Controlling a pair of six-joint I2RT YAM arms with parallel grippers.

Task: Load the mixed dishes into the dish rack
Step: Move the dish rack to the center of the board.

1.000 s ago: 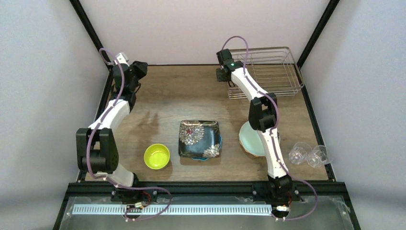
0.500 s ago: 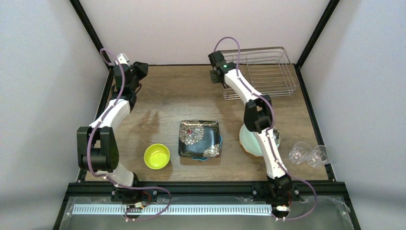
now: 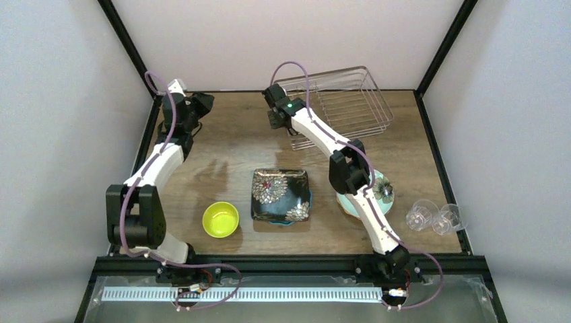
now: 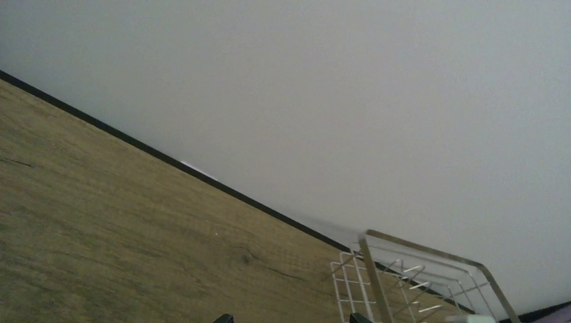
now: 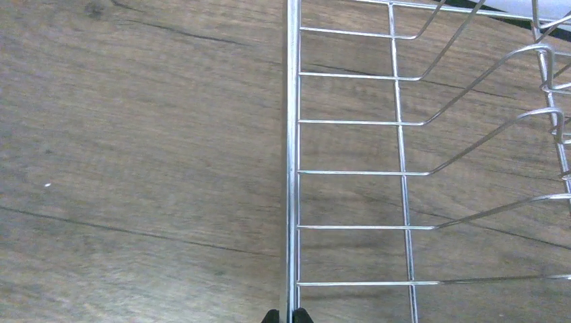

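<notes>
1. Dishes lie along the near half of the desk [image 3: 236, 141], and none is in the rack yet. At the far-left corner the left tool [image 3: 205, 102] hovers over bare wood, fingertips apart and empty, pointing toward the rack.
2. Toward the near-left corner the small yellow-green bowl [image 3: 221, 219] stands upright. Just to its right, the black square floral plate [image 3: 281, 195] lies flat at the middle of the near edge.
3. The dish rack [image 3: 337, 101] sits by the far edge, right of the middle and skewed to the desk's edges. The right tool [image 5: 289, 315] is clamped on its left rim wire, fingertips together around it.
4. The round mint flower plate [image 3: 385, 190] lies flat toward the near-right corner, partly under the right arm. The clear glasses [image 3: 421, 215] rest beside the right edge, seemingly on their sides.
5. The step in hand looks like positioning the rack rather than loading it. The next move calls for keeping hold of the rim and sliding the rack further left. The flat plates will need to be gripped by an edge and tipped upright between the prongs.
</notes>
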